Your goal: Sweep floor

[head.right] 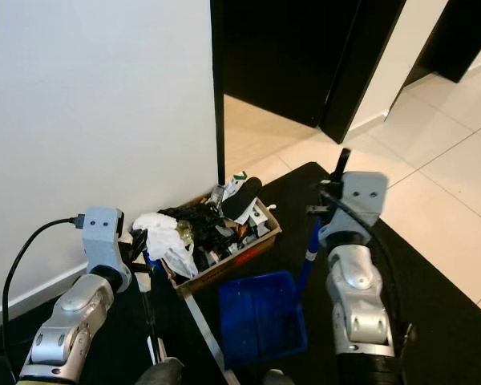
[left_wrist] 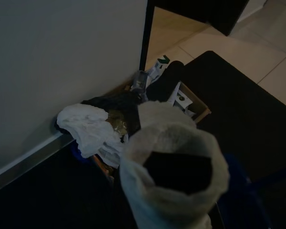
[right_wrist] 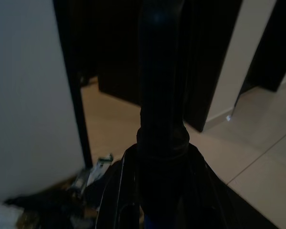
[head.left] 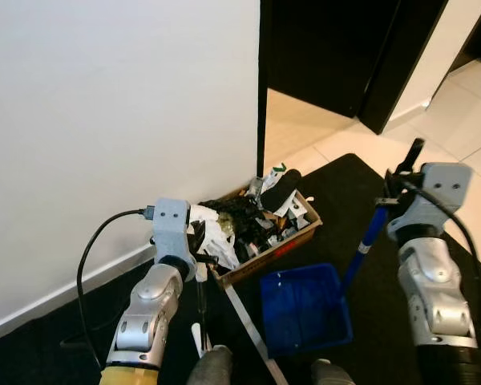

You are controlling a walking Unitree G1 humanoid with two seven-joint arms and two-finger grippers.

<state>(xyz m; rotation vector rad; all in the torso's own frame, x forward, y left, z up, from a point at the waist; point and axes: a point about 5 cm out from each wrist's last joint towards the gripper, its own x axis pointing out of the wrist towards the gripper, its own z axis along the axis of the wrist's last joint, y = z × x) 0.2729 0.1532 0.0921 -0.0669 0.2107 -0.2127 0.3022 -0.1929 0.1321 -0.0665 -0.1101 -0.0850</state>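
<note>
A blue dustpan [head.left: 305,309] rests on the black mat, its blue pole [head.left: 362,245] rising to my right gripper [head.left: 386,204], which is shut on the pole. In the right wrist view the dark pole [right_wrist: 159,95] runs straight up between the fingers. My left gripper [head.left: 202,263] is shut on a thin broom stick [head.left: 200,309] that goes down towards the floor beside the box. The stick's white padded top [left_wrist: 174,167] looms close in the left wrist view. A cardboard box [head.left: 266,258] heaped with crumpled paper, plastic and dark rubbish sits against the white wall, between the two grippers.
The black mat [head.left: 361,180] covers the floor here, with beige tiles [head.left: 453,112] beyond. A dark door frame [head.left: 262,88] and an open dark doorway stand behind the box. A pale strip [head.left: 248,329] lies on the mat left of the dustpan.
</note>
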